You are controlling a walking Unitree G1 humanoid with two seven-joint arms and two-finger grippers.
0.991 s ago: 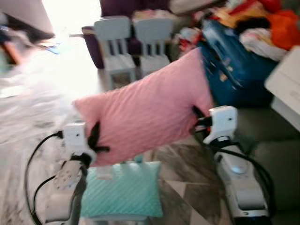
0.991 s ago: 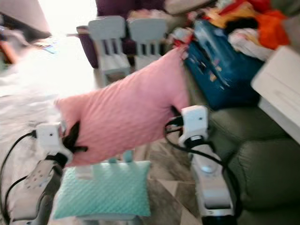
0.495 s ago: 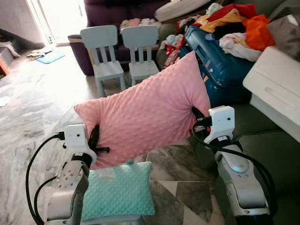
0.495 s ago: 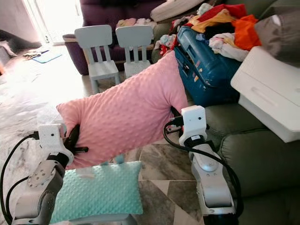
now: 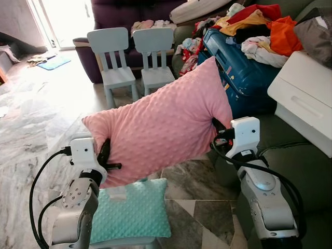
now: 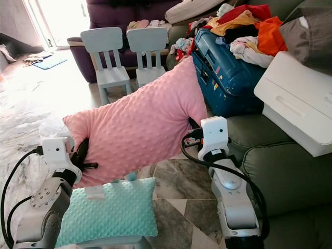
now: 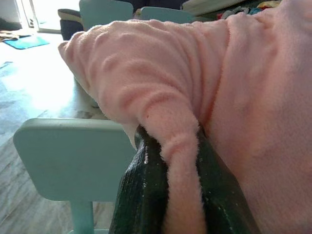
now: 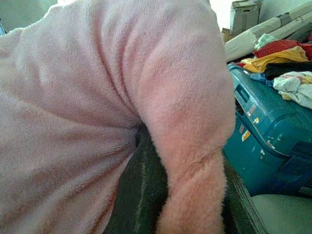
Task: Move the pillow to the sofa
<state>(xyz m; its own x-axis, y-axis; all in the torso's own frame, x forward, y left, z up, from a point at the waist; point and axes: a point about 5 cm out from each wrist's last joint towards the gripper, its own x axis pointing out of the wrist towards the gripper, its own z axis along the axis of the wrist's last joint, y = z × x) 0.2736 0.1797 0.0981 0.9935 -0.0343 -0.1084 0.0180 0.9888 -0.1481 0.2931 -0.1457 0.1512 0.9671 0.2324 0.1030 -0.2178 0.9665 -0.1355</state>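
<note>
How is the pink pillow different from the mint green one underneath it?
The pink pillow hangs in the air, pinched at its ends by the left gripper and the right gripper; the mint pillow lies flat below with nothing holding it. The pink pillow is tilted, its right end higher, and looks larger; the mint pillow is level. Both share a dotted, bumpy fabric.

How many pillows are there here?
2. The pink pillow is held up between the left gripper and right gripper. The mint pillow lies below it. The clutter may hide more.
</note>
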